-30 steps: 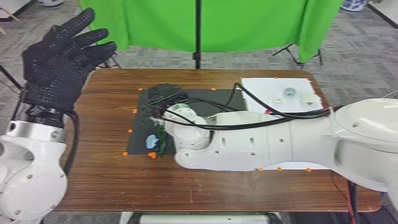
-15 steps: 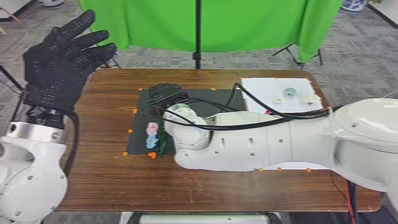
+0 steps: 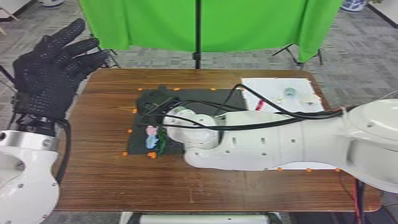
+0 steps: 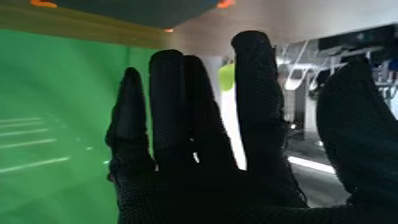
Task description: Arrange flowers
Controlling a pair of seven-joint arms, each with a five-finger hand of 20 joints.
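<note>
And the white right arm shifts rightward, baring more of a slim red object; the black-gloved right hand has straight, parted fingers!

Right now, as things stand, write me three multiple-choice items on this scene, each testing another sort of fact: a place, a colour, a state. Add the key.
1. Where is the pink flower?
A) On the white sheet
B) On the dark mat
C) On the floor

2. What colour is the curtain beyond the table?
A) Red
B) Yellow
C) Green

3. How are the fingers of the right hand?
A) Straight
B) Curled into a fist
C) Curled round a vase

Key:
1: B, the head view shows it within the mat's left part.
2: C, its green cloth hangs past the table's far edge.
3: A, the right wrist view shows them extended.
</note>
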